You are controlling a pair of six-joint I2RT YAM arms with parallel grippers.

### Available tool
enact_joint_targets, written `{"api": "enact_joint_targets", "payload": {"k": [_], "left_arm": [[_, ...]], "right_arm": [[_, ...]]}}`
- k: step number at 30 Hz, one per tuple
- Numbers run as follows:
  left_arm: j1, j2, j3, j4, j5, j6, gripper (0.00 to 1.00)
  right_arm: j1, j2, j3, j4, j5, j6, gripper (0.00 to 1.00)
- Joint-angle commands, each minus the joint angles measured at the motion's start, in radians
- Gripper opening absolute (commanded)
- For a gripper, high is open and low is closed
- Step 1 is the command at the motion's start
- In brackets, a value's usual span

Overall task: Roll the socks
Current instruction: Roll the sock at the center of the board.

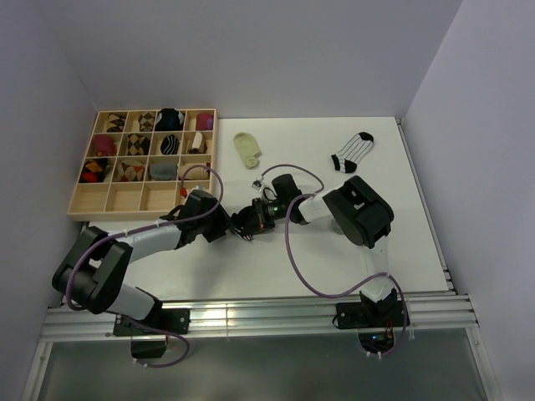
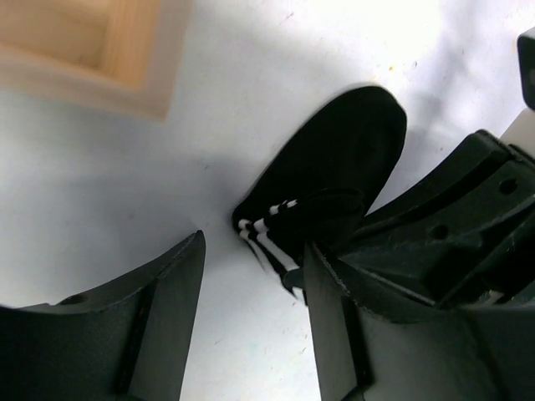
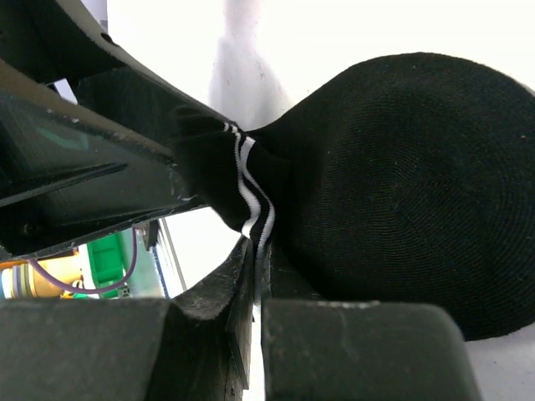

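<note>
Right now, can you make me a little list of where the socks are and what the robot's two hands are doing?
right gripper: shut on the striped cuff of the black sock
left gripper: open, that cuff between its fingers
cream sock: lying loose on the table
white striped sock: lying loose, far right
wooden tray: far left, rolled socks in many compartments

The left arm (image 1: pixel 146 241) and the right arm (image 1: pixel 359 213) pair glossy black joint housings with pale grey link tubes. A thin purple cable (image 1: pixel 292 251) loops along each. The left end effector (image 2: pixel 253 251) has thick, curved, matte-black plastic fingers (image 2: pixel 159 326).
</note>
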Motion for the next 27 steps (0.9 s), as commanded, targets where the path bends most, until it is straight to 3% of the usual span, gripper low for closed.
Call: {"api": "enact_joint_targets", "payload": {"k": [1, 9, 16, 22, 27], "left_arm": [[-0.007, 0.039, 0.048, 0.025, -0.007, 0.015, 0.56], [-0.027, 0.116, 0.071, -0.010, -0.022, 0.012, 0.47], [-0.053, 0.186, 0.132, -0.140, -0.082, 0.035, 0.36], [-0.067, 0.226, 0.170, -0.188, -0.105, 0.065, 0.35], [-0.081, 0.237, 0.197, -0.199, -0.100, 0.098, 0.35]], "right_arm": [[-0.006, 0.046, -0.007, -0.091, 0.077, -0.035, 0.02], [-0.006, 0.040, 0.002, -0.130, 0.103, -0.055, 0.10], [-0.005, -0.047, -0.024, -0.178, 0.180, -0.101, 0.35], [0.023, -0.217, -0.041, -0.310, 0.357, -0.211, 0.50], [0.096, -0.368, -0.087, -0.359, 0.636, -0.305, 0.53]]}}
